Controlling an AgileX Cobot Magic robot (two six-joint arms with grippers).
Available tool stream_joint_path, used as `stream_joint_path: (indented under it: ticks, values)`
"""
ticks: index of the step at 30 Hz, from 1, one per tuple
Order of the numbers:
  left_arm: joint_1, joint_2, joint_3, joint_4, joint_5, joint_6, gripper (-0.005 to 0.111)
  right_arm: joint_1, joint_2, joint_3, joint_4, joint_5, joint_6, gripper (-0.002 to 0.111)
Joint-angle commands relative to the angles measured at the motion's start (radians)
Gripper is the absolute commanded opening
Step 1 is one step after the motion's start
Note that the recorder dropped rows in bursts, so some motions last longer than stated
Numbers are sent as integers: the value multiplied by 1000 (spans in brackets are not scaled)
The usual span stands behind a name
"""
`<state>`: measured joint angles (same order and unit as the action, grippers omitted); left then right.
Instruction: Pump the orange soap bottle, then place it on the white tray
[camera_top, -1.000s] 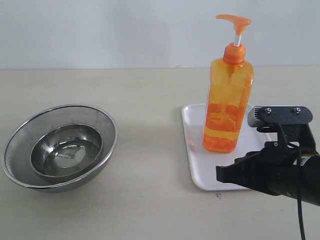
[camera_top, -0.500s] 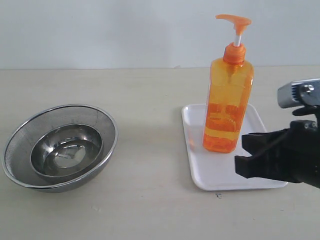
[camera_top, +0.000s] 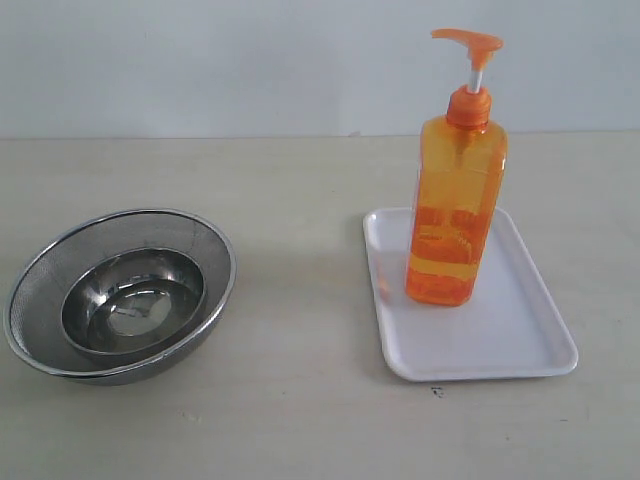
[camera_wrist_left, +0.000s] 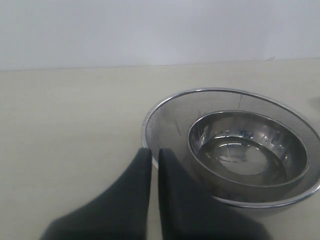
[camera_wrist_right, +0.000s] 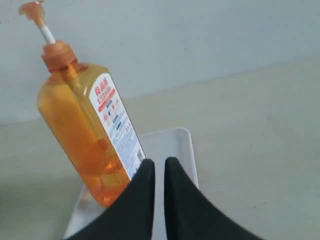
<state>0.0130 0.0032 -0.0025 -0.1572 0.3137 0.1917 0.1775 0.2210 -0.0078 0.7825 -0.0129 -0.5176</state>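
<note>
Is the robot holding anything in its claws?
No. The left gripper and right gripper are shut, empty; the orange soap bottle stands free on the white tray.

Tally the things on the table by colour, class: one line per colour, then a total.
Orange: 1, the orange soap bottle
White: 1, the white tray
Silver steel: 2, the mesh bowl and the smaller steel bowl nested in it
Total: 4

The left gripper (camera_wrist_left: 155, 150) and the right gripper (camera_wrist_right: 159, 161), both plain matte black
Each has two smooth fingers (camera_wrist_left: 135, 190), broad at the base, curving to slim rounded tips
</note>
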Motion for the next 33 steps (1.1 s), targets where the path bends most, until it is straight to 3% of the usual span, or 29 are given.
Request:
stream_joint_path:
  ticks: [1,11,24,33]
  values:
    - [3,-3,3,-5,0,3,5,-8,-114,8,-12,82,-109,3]
    - [3,-3,3,-5,0,3,5,-110,-221,8,-52,241,-191,3]
    - [3,-3,3,-5,0,3,5,-110,-221,8,-65,276,-186,3]
    - [3,-3,3,-5,0,3,5,-110,-221,8,-103,281,-48,3]
